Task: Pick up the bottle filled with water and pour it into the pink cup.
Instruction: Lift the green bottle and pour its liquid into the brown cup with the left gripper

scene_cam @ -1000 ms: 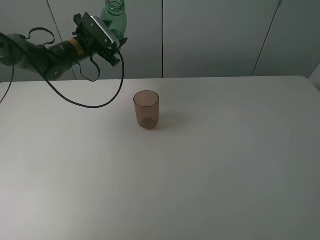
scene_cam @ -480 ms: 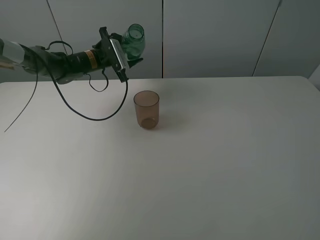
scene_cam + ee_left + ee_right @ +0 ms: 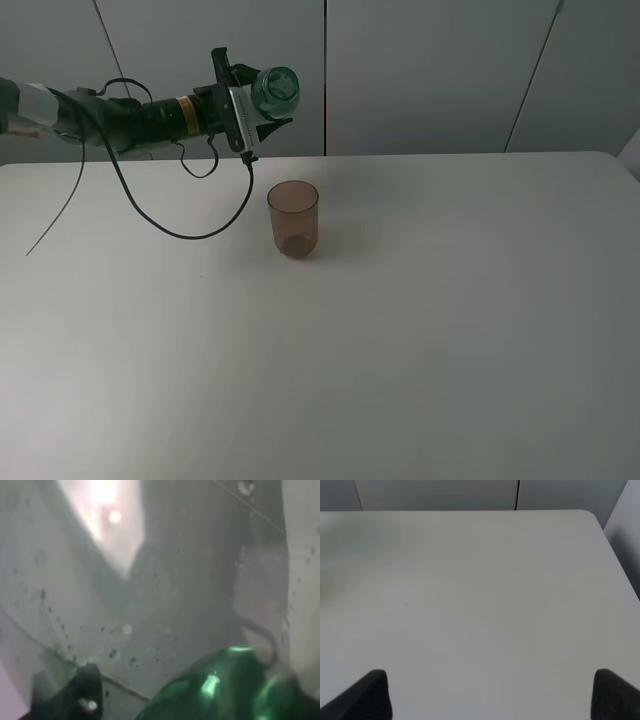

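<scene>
The green bottle (image 3: pixel 274 90) lies tipped almost on its side in the air, its open mouth facing right and forward. My left gripper (image 3: pixel 246 108) is shut on the bottle's body, up behind and to the left of the pink cup (image 3: pixel 293 218). The cup stands upright on the white table (image 3: pixel 420 350), apart from the bottle. In the left wrist view the bottle (image 3: pixel 215 690) is a blurred green shape close to the lens. In the right wrist view my right gripper (image 3: pixel 490 695) is open over bare table, holding nothing; it is out of the high view.
A black cable (image 3: pixel 190 235) hangs from the left arm in a loop in the air to the left of the cup. Grey wall panels (image 3: pixel 430 70) rise behind the table's far edge. The table's right corner (image 3: pixel 592 515) shows in the right wrist view.
The left arm has swung right and come lower, and the bottle has tipped from upright to nearly horizontal, mouth toward the cup's side. The cup has not moved.
</scene>
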Tool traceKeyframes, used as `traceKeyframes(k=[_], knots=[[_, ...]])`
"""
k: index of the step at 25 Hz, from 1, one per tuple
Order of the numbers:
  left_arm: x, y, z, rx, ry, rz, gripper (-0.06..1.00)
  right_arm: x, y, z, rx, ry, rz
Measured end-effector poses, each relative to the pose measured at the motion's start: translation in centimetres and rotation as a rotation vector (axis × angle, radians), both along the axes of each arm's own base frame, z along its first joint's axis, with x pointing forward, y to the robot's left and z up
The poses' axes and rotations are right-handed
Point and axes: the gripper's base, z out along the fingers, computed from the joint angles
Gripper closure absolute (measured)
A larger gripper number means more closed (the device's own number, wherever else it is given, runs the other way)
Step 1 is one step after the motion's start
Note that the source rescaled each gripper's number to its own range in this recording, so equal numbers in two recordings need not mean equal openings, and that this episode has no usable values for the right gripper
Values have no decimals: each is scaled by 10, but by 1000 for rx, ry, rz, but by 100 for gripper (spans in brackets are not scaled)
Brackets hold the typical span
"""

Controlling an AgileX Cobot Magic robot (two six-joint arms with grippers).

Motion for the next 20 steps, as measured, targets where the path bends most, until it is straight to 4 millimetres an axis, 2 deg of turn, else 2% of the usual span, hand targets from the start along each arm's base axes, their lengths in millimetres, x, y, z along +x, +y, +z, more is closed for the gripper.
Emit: traceKeyframes(k=[8, 20], knots=[[-3, -4, 0, 158, -112, -99, 92, 0, 0, 0, 0, 0, 0], [-7, -6, -3, 262, -238, -164, 92, 0, 0, 0, 0, 0, 0]])
